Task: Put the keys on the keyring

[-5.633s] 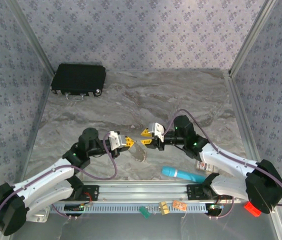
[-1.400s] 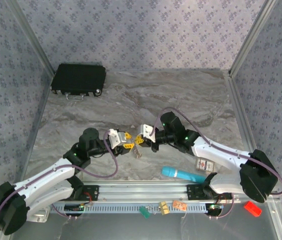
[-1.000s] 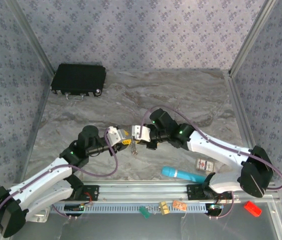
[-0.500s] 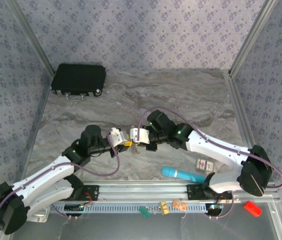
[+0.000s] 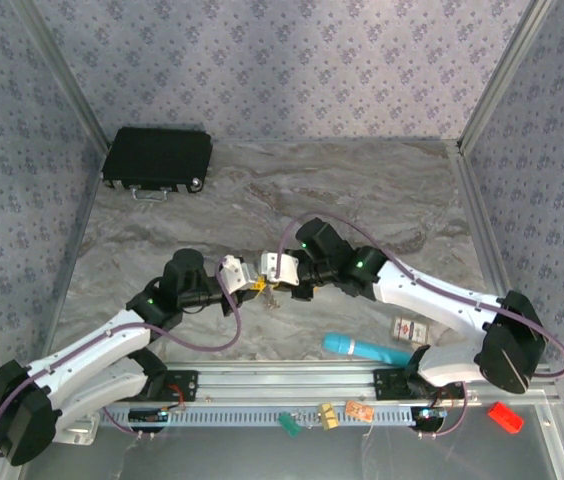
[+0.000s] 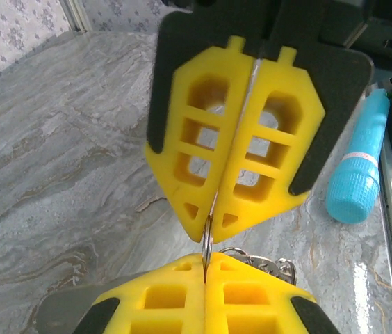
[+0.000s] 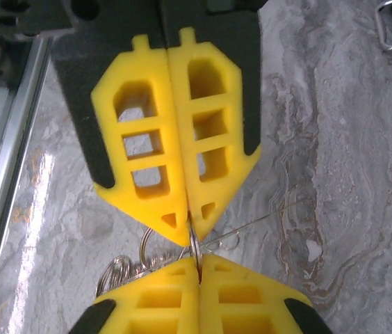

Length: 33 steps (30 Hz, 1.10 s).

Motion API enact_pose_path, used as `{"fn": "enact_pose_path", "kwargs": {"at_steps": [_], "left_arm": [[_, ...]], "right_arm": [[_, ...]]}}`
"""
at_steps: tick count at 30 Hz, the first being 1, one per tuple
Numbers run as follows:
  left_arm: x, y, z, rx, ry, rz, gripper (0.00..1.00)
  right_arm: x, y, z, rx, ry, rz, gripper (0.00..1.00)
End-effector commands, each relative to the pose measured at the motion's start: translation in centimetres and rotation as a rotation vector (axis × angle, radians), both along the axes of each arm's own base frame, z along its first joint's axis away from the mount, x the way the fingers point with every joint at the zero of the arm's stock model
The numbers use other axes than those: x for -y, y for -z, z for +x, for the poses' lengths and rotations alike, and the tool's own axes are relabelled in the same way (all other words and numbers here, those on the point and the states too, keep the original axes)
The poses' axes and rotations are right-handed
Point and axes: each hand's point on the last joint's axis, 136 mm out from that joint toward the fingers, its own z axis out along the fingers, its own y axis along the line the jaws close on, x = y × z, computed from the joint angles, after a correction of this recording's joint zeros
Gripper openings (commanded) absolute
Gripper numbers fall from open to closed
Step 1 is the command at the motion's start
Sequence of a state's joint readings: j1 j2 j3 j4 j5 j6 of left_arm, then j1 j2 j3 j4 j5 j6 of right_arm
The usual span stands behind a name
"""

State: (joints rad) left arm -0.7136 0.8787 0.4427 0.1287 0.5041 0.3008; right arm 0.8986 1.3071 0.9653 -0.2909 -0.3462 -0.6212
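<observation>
The keyring (image 6: 208, 240) is a thin silvery ring seen edge-on, and it is pinched from both sides. My left gripper (image 6: 205, 263) is shut on its near edge, yellow fingers pressed together. My right gripper (image 6: 208, 233) meets it tip to tip from above and is shut on the ring too. In the right wrist view the keyring (image 7: 194, 245) stands between the right gripper (image 7: 197, 264) and the left gripper (image 7: 188, 235). A silvery bunch of small rings and metal pieces (image 7: 123, 268) hangs beside the tips; I cannot make out the keys in it. From above, the left gripper (image 5: 254, 285) and right gripper (image 5: 270, 281) touch mid-table.
A turquoise cylinder (image 5: 365, 348) lies near the front rail, right of the grippers. A black case (image 5: 157, 157) sits at the back left. Small cards (image 5: 409, 329) lie by the right arm's base. Green (image 5: 289, 424), orange (image 5: 359, 411) and red (image 5: 503, 416) pieces rest along the front edge.
The right gripper has moved left to meet the left gripper and has shut on the ring. The right arm has hardly moved in the last half second.
</observation>
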Motion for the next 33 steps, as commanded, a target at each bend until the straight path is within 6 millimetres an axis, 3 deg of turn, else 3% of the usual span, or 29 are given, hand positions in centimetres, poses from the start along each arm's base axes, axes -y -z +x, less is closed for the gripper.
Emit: {"fn": "enact_pose_path", "kwargs": {"at_steps": [1,4,12,27,33], "left_arm": [[0.4,-1.6,-0.3,0.036,0.026,-0.069,0.00],[0.5,-1.8,-0.4,0.025,0.021,-0.117,0.00],[0.3,-2.0,-0.7,0.021,0.012,-0.165,0.00],[0.2,-2.0,-0.9,0.018,0.016,-0.176,0.00],[0.3,-2.1,-1.0,0.017,0.023,-0.179,0.00]], "right_arm": [[0.2,-3.2,0.3,-0.007,0.007,0.197,0.24],[1.5,-4.1,1.0,-0.051,0.032,0.336,0.34],[1.3,-2.4,1.0,-0.130,0.005,0.364,0.31],[-0.2,-1.2,0.0,-0.169,-0.055,0.333,0.30],[-0.7,-1.2,0.2,-0.167,-0.061,0.332,0.24]]}}
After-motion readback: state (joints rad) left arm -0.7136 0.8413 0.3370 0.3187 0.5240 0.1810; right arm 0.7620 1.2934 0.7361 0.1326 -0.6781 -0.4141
